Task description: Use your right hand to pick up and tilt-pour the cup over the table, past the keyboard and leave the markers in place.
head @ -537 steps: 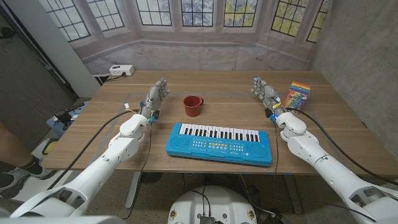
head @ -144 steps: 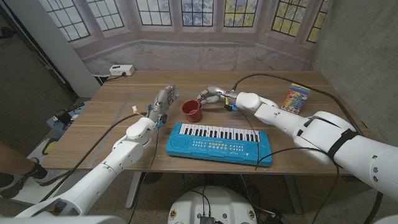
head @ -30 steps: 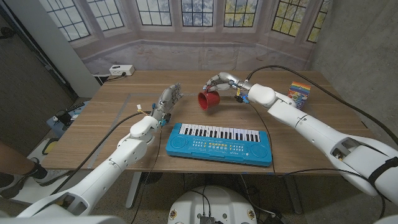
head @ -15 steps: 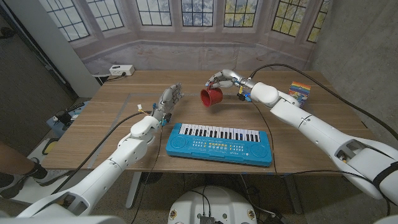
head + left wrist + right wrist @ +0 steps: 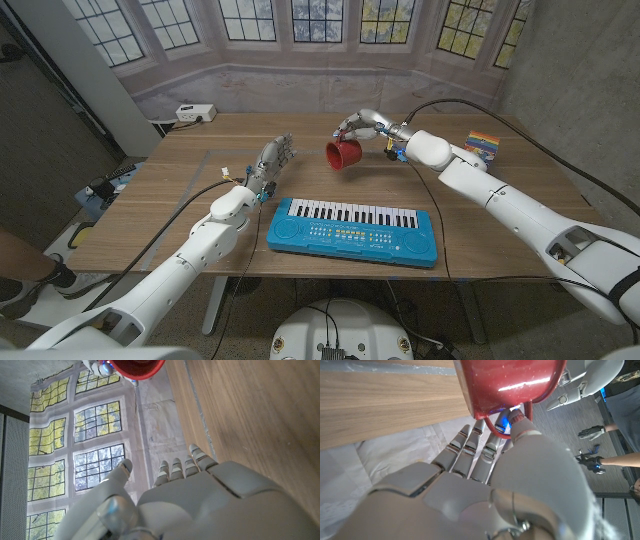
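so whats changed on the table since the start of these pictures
The right hand has come across from beside the marker box, taken hold of the red cup, lifted it off the table and tipped it on its side, mouth toward the robot's left, beyond the keyboard. The left hand has shifted slightly and holds nothing. The keyboard and marker box stayed put.

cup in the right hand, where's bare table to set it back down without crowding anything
The right hand holds the red cup tilted above the table. Bare wood lies under the cup, between the left hand and the marker box, behind the blue keyboard. The far strip toward the windows is also bare. Crowded: near the keyboard and beside the markers.
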{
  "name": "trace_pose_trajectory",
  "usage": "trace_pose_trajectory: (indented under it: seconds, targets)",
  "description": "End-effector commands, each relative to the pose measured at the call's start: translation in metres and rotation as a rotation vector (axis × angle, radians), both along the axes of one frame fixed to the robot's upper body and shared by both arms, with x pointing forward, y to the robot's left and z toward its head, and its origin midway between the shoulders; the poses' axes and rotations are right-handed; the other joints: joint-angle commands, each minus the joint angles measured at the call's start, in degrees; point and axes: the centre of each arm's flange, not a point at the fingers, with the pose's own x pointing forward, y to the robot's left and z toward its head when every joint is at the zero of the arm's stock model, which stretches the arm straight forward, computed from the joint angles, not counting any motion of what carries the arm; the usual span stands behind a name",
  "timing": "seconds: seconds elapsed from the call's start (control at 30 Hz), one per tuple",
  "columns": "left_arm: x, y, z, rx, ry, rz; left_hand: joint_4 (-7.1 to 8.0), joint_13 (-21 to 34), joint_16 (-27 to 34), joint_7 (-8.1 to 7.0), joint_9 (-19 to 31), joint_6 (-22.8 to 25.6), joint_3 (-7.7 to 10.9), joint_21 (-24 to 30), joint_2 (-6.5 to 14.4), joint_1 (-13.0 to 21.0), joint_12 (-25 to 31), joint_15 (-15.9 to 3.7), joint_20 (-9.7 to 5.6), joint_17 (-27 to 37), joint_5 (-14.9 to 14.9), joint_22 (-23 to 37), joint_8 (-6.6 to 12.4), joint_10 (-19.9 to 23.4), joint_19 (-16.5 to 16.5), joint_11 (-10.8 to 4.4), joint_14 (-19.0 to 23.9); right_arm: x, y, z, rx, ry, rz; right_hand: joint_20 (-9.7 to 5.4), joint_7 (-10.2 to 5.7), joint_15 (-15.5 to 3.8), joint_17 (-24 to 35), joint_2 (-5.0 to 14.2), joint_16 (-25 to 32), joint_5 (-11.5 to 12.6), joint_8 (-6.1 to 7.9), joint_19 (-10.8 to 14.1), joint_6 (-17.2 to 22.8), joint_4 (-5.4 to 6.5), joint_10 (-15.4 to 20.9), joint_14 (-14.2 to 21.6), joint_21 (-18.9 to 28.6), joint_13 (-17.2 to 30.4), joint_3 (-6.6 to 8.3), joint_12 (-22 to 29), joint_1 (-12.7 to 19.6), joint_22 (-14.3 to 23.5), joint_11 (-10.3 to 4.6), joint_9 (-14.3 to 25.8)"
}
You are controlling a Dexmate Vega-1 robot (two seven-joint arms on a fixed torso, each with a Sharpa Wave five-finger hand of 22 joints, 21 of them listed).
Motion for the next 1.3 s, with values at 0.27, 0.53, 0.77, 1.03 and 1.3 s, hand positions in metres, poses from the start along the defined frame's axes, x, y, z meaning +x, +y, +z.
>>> trace_pose_trajectory:
  seconds: [0.27,0.53,0.77,1.03,1.3]
  targets:
    - [-0.001,-0.002,-0.001,0.006,0.002,0.003,0.04,0.3,-0.2,-0.15,0.2,0.4,0.52,-0.1,0.0,-0.6,0.0,0.1,0.11,0.2,0.1,0.2,-0.04,0.5,0.6,0.17,0.2,-0.013,0.002,0.009,-0.129,-0.08,-0.067,-5.82,0.07,-9.62,0.4,0.53,0.5,0.1,0.24,0.7,0.6,-0.07,0.5,0.9,-0.1,0.3,-0.2,0.5,0.1,0.1,-0.01,0.3]
    - [-0.001,-0.002,-0.002,0.006,0.002,0.004,0.02,0.3,-0.2,-0.13,0.2,0.4,0.56,-0.1,0.0,-0.6,0.0,0.09,0.11,0.2,0.1,0.2,-0.05,0.6,0.6,0.19,0.3,-0.019,0.003,0.011,-0.178,-0.118,-0.096,-5.87,0.0,-9.62,0.3,0.55,0.3,0.1,0.25,0.7,0.7,-0.09,0.6,1.1,-0.1,0.5,-0.12,0.6,0.1,0.0,-0.1,0.2]
    - [-0.002,-0.002,-0.002,0.008,0.002,0.004,0.02,0.3,-0.2,-0.12,0.2,0.4,0.59,-0.2,0.0,-0.6,0.0,0.07,0.07,0.2,0.1,0.2,-0.06,0.6,0.6,0.15,0.3,-0.022,0.005,0.012,-0.217,-0.146,-0.122,-5.92,0.05,-9.68,0.3,0.55,0.2,0.1,0.26,0.7,0.7,-0.13,0.5,1.3,-0.1,0.6,-0.05,0.7,0.1,0.0,-0.14,0.2]
    - [-0.002,-0.001,-0.002,0.008,0.001,0.009,0.01,0.3,-0.2,-0.13,0.2,0.4,0.63,-0.2,0.0,-0.7,-0.1,0.08,0.09,0.2,0.1,0.2,-0.07,0.6,0.6,0.2,0.3,-0.026,0.005,0.012,-0.247,-0.182,-0.151,-6.07,0.1,-9.63,0.3,0.6,0.2,0.1,0.27,0.9,0.8,-0.1,0.7,1.6,-0.1,0.7,0.0,0.8,0.0,0.0,-0.07,0.2]
    - [-0.002,0.002,-0.002,0.003,0.001,0.012,0.0,0.3,-0.2,-0.16,0.2,0.4,0.67,-0.2,0.0,-0.7,0.0,0.1,0.11,0.2,0.1,0.2,-0.07,0.6,0.6,0.19,0.3,-0.031,0.009,0.012,-0.304,-0.252,-0.214,-6.17,0.0,-9.64,0.3,0.69,0.1,0.1,0.28,1.1,0.9,-0.08,0.7,2.0,0.0,0.9,0.11,0.9,0.0,0.0,-0.11,0.2]
